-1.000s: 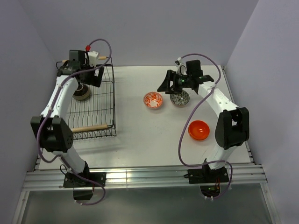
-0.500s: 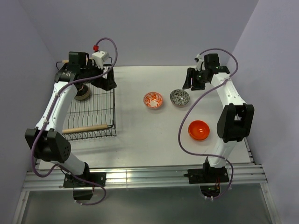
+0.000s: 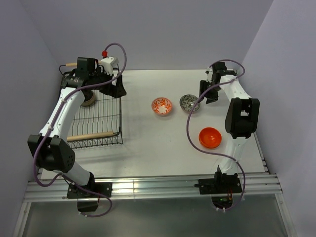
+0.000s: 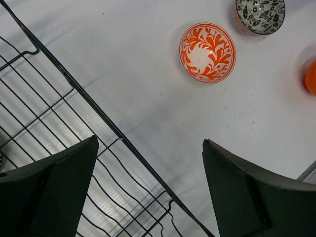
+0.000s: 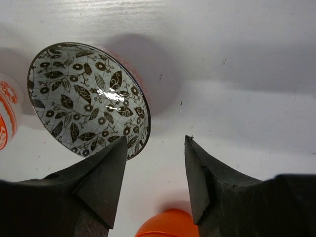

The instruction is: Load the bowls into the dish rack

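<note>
Bowls are split: the tan bowl (image 3: 89, 100) is lodged in the dish rack (image 3: 98, 123), while the red-and-white bowl (image 3: 161, 105), orange bowl (image 3: 210, 138) and grey-speckled bowl (image 3: 189, 103) are set on the table (image 3: 148, 148). The left gripper (image 4: 150, 148) is held wide and empty over the rack's edge. The right gripper (image 5: 155, 148) is parted, empty, just beside the grey-speckled bowl.

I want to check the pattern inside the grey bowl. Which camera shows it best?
The right wrist view: the grey bowl fills its left half, the dark leaf pattern sharp. The top view shows the bowl small, next to the red-and-white bowl. The left wrist view cuts it off at the top edge.
</note>
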Available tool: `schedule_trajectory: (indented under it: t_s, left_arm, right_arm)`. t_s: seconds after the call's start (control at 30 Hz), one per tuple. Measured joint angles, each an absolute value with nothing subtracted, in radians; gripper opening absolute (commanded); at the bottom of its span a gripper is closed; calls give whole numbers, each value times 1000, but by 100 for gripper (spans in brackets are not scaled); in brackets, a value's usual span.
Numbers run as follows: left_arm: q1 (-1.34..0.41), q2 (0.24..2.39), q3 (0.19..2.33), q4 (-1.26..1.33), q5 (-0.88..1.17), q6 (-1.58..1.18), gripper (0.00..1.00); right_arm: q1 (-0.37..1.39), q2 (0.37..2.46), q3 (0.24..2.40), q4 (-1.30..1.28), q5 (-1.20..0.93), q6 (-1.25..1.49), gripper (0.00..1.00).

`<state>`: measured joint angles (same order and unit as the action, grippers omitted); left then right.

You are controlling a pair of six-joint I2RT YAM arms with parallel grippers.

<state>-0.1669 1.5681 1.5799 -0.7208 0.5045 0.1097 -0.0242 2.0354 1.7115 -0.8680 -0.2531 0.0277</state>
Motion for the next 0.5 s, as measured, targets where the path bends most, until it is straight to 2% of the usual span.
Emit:
schedule_trajectory:
  t_s: [0.5]
  left_arm:
    - [-168, 1578, 1563, -701, 455, 80, 91]
  right_arm:
    - [-24, 2142, 1724, -842, -287, 55, 48]
